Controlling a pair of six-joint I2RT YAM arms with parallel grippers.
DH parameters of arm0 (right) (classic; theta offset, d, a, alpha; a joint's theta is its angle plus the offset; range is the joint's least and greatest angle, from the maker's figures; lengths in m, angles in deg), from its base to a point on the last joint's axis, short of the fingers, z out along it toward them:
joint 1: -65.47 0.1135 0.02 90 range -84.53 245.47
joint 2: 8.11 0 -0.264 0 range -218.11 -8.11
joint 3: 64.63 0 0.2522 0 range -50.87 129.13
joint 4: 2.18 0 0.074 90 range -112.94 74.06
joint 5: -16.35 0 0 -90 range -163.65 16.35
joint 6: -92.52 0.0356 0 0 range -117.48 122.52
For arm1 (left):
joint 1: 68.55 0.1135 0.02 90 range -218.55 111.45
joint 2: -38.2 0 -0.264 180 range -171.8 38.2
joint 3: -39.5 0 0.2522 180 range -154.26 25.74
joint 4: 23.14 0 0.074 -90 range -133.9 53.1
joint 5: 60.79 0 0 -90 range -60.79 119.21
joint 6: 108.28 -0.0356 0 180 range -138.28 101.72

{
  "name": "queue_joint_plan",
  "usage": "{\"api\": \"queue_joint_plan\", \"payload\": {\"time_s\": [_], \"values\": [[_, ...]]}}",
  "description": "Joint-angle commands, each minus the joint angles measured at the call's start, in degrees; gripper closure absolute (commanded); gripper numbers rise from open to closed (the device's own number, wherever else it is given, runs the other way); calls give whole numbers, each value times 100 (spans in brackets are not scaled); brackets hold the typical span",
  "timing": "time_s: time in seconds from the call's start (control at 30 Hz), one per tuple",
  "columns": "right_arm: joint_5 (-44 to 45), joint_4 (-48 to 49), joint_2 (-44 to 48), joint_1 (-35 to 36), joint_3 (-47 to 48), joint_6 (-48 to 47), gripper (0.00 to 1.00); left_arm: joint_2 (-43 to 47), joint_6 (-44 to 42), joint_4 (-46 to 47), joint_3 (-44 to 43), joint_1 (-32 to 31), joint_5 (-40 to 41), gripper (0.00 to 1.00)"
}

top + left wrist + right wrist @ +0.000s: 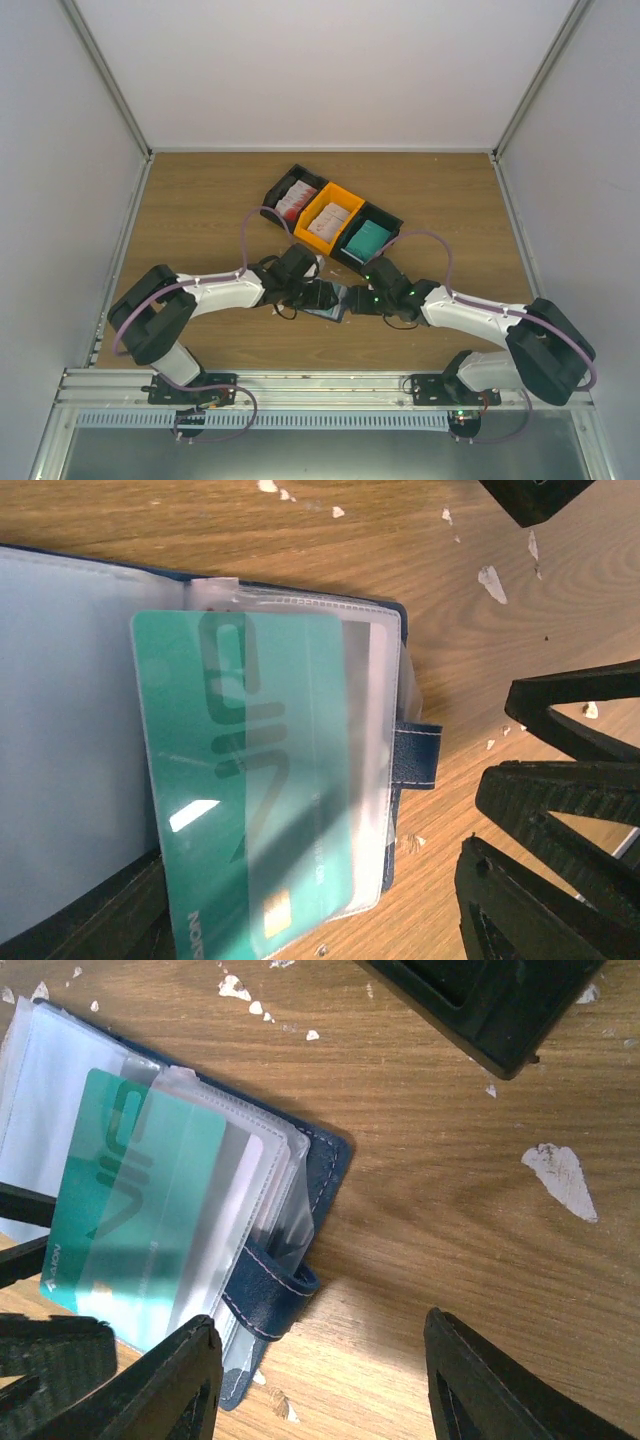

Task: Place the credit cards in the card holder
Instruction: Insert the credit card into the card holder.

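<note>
Centrally on the wooden bench [200, 220], between both arms: navy card holder [336, 306], lying open with clear sleeves upward and a strap tab poking off one side. Tucked partway into the top sleeve: one teal credit card [250, 810], one end bare and bright, the rest dulled under plastic.

Right end effector [320, 1345] released, jaws wide, one finger over the holder's strap corner and the other over bare wood; gripping nothing. Left end effector [322, 296] likewise released, its dark fingers [55, 1365] visible at the left edge of the right wrist view, standing apart by the card's exposed end and clamping nothing.

Farther back, set side by side in a slanted row: black bin [296, 196] holding white cards with red print, orange bin [332, 214] with more of the same, second black bin [368, 238] with a teal stack.

Scattered on the wood around the holder: small white scraps [560, 1175]. Corner of a black bin just inside the top edge of the right wrist view, well apart from the holder.
</note>
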Motion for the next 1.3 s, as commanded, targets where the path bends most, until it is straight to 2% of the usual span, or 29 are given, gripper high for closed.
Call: {"api": "queue_joint_plan", "payload": {"time_s": [0.0, 0.33, 0.47, 0.6, 0.7, 1.0, 1.27], "values": [[18, 202, 46, -50, -29, 30, 43, 359, 98, -358, 24, -67, 475, 26], [-155, 471, -220, -65, 61, 26, 43, 362, 104, -444, -27, -67, 721, 24], [-221, 554, -386, -71, 81, 7, 43, 266, 61, -329, -56, -65, 768, 36], [-301, 646, -513, -85, 117, -76, 49, -100, -4, -516, -277, -58, 934, 51], [-324, 685, -582, -92, 151, -142, 50, -303, -36, -517, -337, -58, 921, 58], [-654, 910, -867, -312, 289, -377, 53, -499, -414, -640, -582, -154, 745, 69], [-895, 1067, -1111, -373, 430, -537, 54, -651, -740, -684, -826, -323, 621, 74]]}}
